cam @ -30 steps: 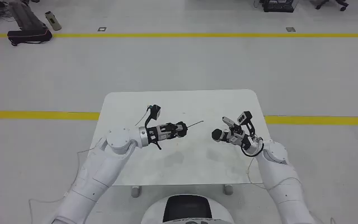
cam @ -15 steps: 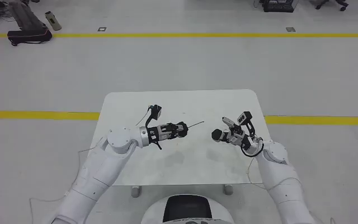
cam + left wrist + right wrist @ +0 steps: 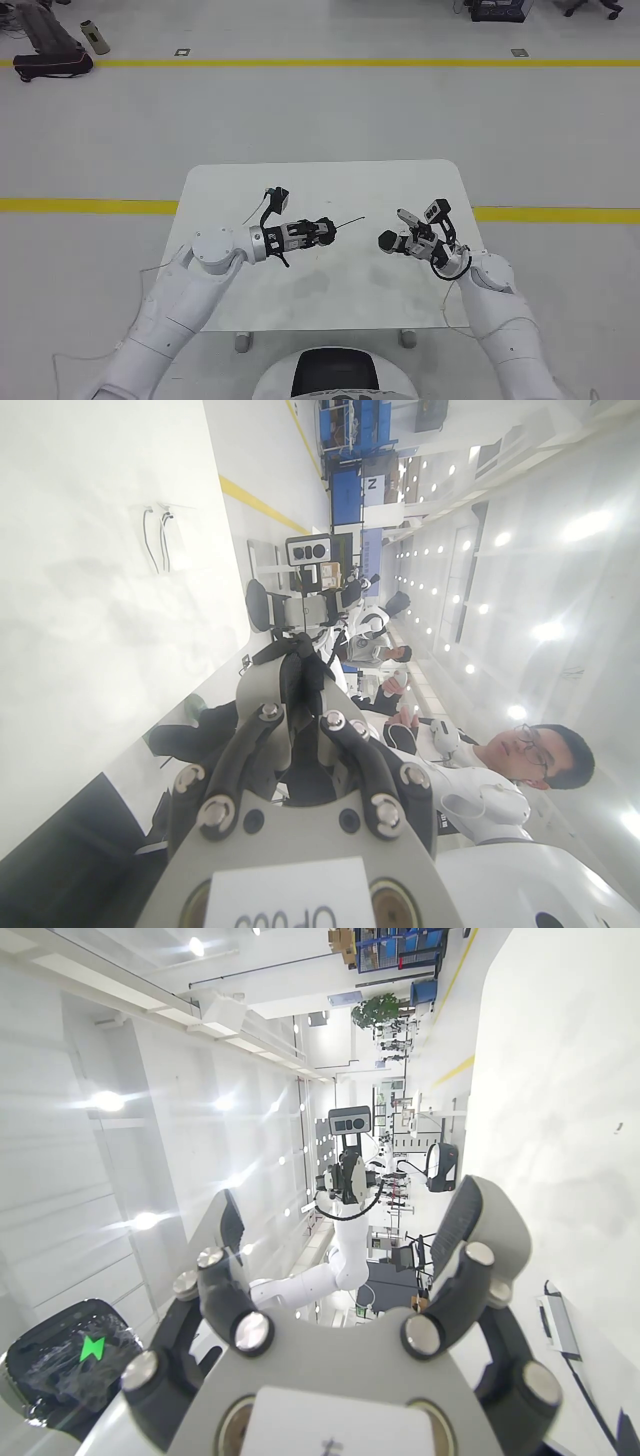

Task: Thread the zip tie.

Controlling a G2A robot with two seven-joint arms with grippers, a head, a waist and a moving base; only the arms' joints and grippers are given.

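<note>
Over the middle of the white table (image 3: 400, 180), my left gripper (image 3: 326, 232) is shut on a thin black zip tie (image 3: 348, 222). The tie's free end sticks out toward the right arm. In the left wrist view the fingers (image 3: 280, 695) are pressed together, and a dark bit of the zip tie (image 3: 295, 643) shows at their tips. My right gripper (image 3: 388, 241) hovers a short way to the right, facing the tie and apart from it. Its fingers (image 3: 460, 1218) stand wide open with nothing between them, and the left arm's gripper (image 3: 350, 1178) shows beyond.
The table's rounded edges (image 3: 190, 185) lie well outside both grippers. Yellow floor lines (image 3: 80, 205) run behind and beside the table. A dark bag (image 3: 45, 50) lies far off on the floor at the back left.
</note>
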